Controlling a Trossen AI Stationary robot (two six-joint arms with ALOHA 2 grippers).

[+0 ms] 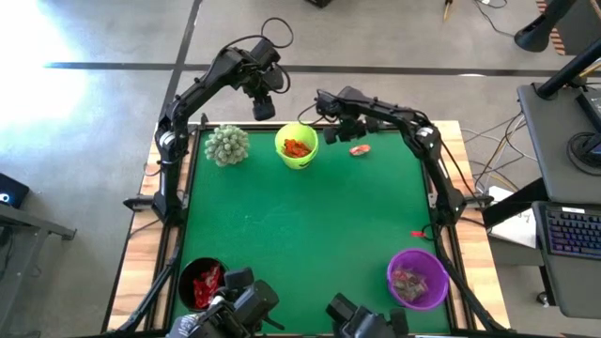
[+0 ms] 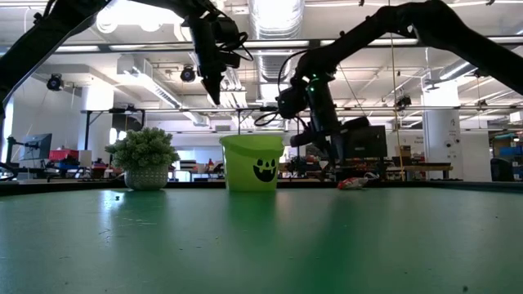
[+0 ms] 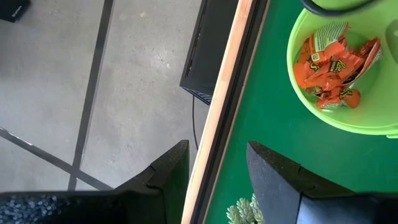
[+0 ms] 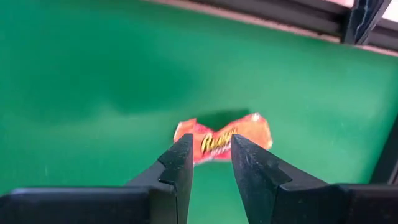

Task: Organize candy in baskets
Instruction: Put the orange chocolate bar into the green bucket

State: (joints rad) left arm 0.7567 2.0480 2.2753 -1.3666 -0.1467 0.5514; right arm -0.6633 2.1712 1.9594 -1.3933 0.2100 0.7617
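Note:
An orange-wrapped candy (image 4: 249, 132) lies flat on the green table (image 1: 300, 235) near the far edge, right of the lime green basket (image 1: 297, 146), which holds several orange candies (image 3: 329, 62). My right gripper (image 4: 210, 155) hangs open just above this candy (image 1: 360, 148), fingers pointing down and clear of it. My left gripper (image 3: 217, 152) is open and empty, high over the table's far edge beside the lime basket. The black basket (image 1: 202, 282) with red candies stands near left. The purple basket (image 1: 418, 279) stands near right.
A spiky pale-green plant (image 1: 226, 144) stands left of the lime basket. A single small red candy (image 1: 419, 234) lies near the right edge. The middle of the green table is free room. The wooden table rim (image 3: 227, 81) runs under my left gripper.

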